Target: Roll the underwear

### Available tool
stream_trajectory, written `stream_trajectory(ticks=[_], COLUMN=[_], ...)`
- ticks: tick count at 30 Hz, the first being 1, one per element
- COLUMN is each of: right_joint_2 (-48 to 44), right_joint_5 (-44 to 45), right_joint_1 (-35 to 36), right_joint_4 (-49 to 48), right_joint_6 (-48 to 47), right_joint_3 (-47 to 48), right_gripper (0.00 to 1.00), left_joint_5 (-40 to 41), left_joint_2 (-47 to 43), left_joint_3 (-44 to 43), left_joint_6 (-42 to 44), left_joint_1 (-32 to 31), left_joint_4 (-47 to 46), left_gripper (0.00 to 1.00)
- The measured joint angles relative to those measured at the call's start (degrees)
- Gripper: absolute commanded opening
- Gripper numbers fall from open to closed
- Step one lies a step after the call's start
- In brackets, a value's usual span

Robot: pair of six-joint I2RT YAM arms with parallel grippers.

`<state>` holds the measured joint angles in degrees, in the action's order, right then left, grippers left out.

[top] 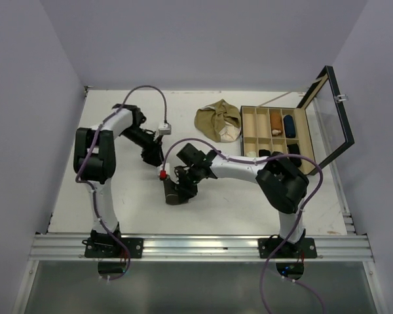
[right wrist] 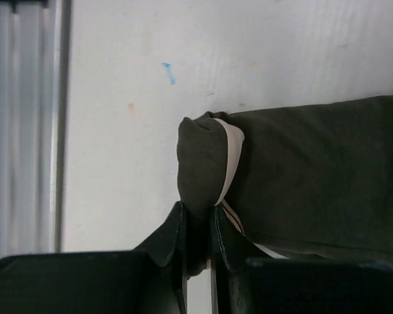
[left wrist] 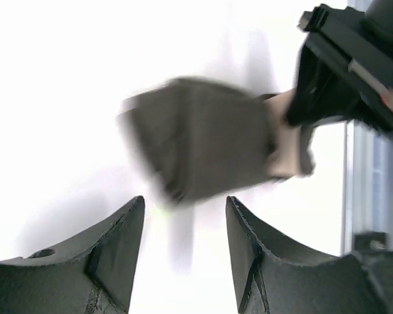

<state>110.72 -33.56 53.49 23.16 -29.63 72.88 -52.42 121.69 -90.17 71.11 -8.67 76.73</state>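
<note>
The right pincer is clenched on a fold of the dark brown underwear at its beige-banded end. The bundle lies near the middle of the white desk, and the left pincer hangs just beside it, released and holding nothing. Farther back, the olive-tan underwear lies crumpled next to a wooden divider box with its lid open; several compartments hold small rolls, one rust-coloured, one dark blue.
</note>
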Motion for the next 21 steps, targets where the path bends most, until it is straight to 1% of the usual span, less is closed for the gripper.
stream_trajectory(ticks=[2, 4, 7, 10, 12, 14, 17, 18, 19, 21], right_joint_2=[0.04, 0.87, 5.33, 11.39, 15.17, 17.27, 20.33, 21.66, 23.17, 25.94], right_joint_5=[-3.30, -6.34, -11.41, -16.68, -20.70, -23.50, -26.99, -28.00, -29.11, -31.28], right_joint_1=[-1.16, -2.51, -4.96, -6.95, -8.07, -8.79, -9.99, -10.34, -10.64, -11.19], right_joint_4=[3.45, 6.86, 11.08, 14.99, 16.90, 17.49, 18.53, 19.47, 20.37, 22.56], right_joint_6=[2.43, 4.83, 8.04, 10.95, 13.03, 14.51, 16.52, 17.11, 17.90, 19.67], right_joint_3=[0.24, 1.05, 5.09, 10.43, 13.49, 14.56, 16.17, 17.31, 18.53, 20.83], right_gripper=[0.00, 0.00, 0.00, 0.00, 0.00, 0.00, 0.00, 0.00, 0.00, 0.00], left_joint_5=[-0.63, -1.07, -1.16, 0.39, 1.07, 1.99, 4.24, 5.70, 7.32, 10.80], left_joint_2=[-3.80, -8.96, -19.54, -31.69, -39.89, -47.65, -57.77, -60.78, -64.00, -70.12], left_joint_3=[0.39, 3.13, 12.20, 22.82, 29.42, 35.04, 41.62, 43.93, 46.56, 51.89], left_joint_6=[0.94, 1.29, 1.46, 0.83, -0.04, -0.59, -2.12, -3.13, -4.11, -6.08], left_joint_1=[3.69, 7.41, 12.24, 14.01, 13.62, 13.27, 11.52, 9.86, 7.45, 1.14], left_joint_4=[-1.66, -4.17, -9.66, -14.75, -18.95, -21.94, -26.51, -28.59, -31.23, -35.28], left_gripper=[0.57, 0.57, 0.57, 0.57, 0.57, 0.57, 0.57, 0.57, 0.61, 0.63])
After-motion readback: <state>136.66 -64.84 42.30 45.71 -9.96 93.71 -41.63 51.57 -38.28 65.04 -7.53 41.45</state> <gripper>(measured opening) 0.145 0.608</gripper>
